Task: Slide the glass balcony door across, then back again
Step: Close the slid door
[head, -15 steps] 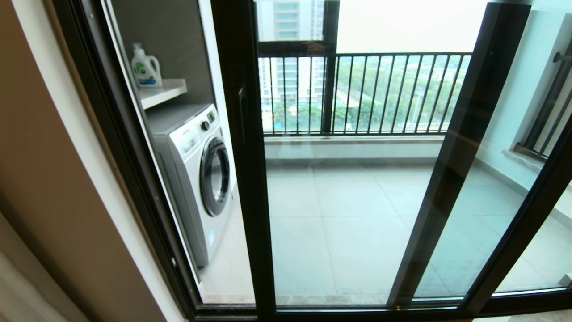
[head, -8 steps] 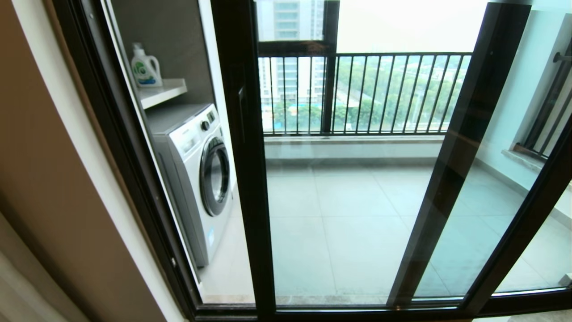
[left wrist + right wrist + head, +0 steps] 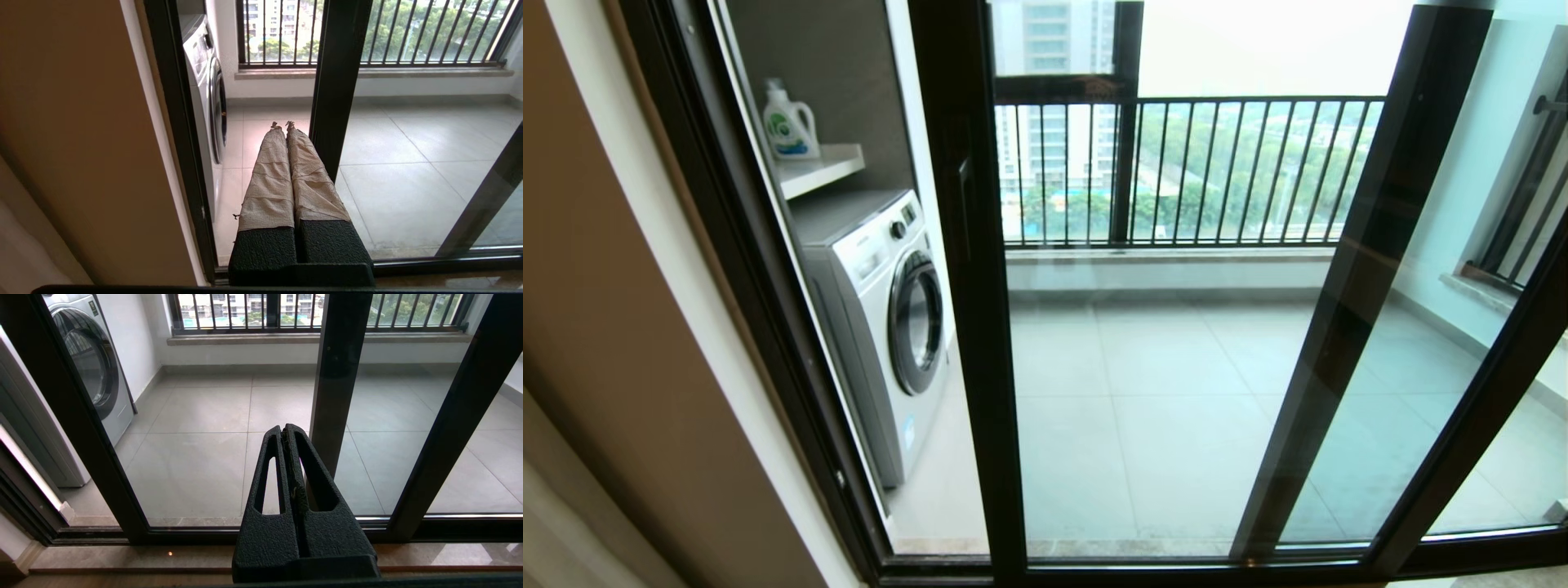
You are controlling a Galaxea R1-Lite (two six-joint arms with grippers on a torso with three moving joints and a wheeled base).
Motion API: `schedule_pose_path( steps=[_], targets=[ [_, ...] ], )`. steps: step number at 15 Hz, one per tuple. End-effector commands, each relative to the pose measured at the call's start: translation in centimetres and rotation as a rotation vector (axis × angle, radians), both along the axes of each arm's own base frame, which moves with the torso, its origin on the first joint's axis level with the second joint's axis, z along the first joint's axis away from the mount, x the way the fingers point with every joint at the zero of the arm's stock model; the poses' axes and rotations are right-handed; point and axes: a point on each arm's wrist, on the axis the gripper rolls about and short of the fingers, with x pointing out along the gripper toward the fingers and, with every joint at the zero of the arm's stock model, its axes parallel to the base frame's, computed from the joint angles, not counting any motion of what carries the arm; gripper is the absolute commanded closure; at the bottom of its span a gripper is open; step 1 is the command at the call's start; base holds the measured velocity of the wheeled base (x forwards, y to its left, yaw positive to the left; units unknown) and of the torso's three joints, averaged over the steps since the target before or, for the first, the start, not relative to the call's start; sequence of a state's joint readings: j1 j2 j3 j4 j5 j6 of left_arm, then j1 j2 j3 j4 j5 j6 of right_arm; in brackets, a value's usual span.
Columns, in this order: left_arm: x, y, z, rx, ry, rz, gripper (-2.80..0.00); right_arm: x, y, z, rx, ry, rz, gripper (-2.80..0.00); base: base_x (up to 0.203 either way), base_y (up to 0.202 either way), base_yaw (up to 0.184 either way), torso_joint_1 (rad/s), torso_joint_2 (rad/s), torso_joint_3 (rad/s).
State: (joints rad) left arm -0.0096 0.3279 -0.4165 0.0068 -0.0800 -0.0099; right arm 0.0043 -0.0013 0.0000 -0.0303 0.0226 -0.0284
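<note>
Behind both closed grippers' jaws stands the glass balcony door (image 3: pixel 968 327).

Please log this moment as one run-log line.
left gripper: shut, off door | right gripper: shut, off door | glass balcony door: handle untouched

— Where does the glass balcony door (image 3: pixel 1160 343) stand?

— Its handle upright (image 3: pixel 968 269) is a little right of the outer frame (image 3: pixel 768 294), with a gap between them. Another framed panel (image 3: pixel 1347 310) overlaps it on the right.

— And behind the glass?

— The washing machine (image 3: pixel 882 318) sits at the left, seen through the gap, under a shelf (image 3: pixel 817 167) with a detergent bottle (image 3: pixel 788 122) on it. The railing (image 3: pixel 1217 171) runs along the far edge of the balcony floor (image 3: pixel 1160 408).

— On our side?

— The wall (image 3: pixel 613 343) is left of the frame. Both grippers sit in front of the door, apart from it: left gripper (image 3: pixel 283 125) towards the gap, right gripper (image 3: pixel 284 430) before the glass.
</note>
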Motion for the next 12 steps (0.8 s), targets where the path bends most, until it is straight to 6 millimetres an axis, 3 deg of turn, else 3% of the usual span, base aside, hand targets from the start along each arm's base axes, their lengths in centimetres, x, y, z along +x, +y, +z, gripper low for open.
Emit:
schedule_pose_path(
  steps=[1, 9, 12],
  targets=[
    [4.6, -0.1, 2.9, -0.016, 0.076, -0.024, 0.0, 0.1, 0.0, -0.3, -0.001, 0.012, 0.001, 0.0, 0.0, 0.0, 0.0, 0.0, 0.0, 0.0],
    [18.2, -0.8, 9.7, -0.068, 0.077, -0.149, 0.0, 0.1, 0.0, -0.3, -0.001, 0.013, 0.001, 0.0, 0.0, 0.0, 0.0, 0.0, 0.0, 0.0],
    [21.7, -2.8, 10.8, -0.074, 0.082, -0.244, 0.0, 0.1, 0.0, -0.3, -0.001, 0.013, 0.001, 0.0, 0.0, 0.0, 0.0, 0.0, 0.0, 0.0]
  ],
)
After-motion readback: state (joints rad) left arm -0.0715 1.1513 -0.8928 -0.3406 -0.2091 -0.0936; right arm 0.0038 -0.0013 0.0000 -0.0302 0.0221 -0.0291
